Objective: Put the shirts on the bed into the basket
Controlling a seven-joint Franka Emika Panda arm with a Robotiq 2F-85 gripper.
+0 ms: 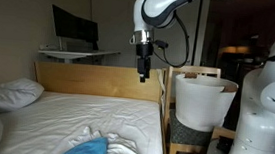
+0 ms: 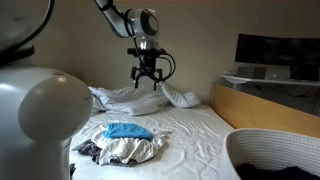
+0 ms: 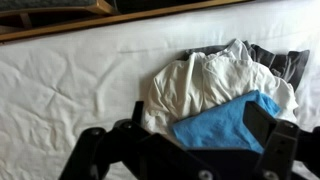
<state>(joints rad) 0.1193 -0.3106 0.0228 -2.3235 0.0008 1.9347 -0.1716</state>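
**Three shirts on the bed, dark cloth seen in the basket**

From my seat this job looks partly done. The shirts (image 2: 125,145) lie in one rumpled heap on the bed (image 1: 84,113), towards its foot and well apart from the pillows (image 2: 130,97). In the wrist view I can tell them apart. The blue shirt (image 3: 225,125) lies on top, the white shirt (image 3: 200,85) is under and beside it, and the dark grey shirt (image 3: 282,62) pokes out at the heap's edge.

The end effector (image 1: 144,66) hangs high over the mattress, roughly above the shirts. Its jaws are spread wide and hold nothing, and it is still well above the cloth.

The basket (image 1: 205,86) stands beside the bed, beyond the side rail. I cannot see into it well enough to tell how much it holds, but dark cloth shows inside it in the second exterior view.

By my reckoning the three shirts on the bed are left to do. I have to come down on the heap, pinch one shirt, carry it across to the basket, release it, then go back for the others.
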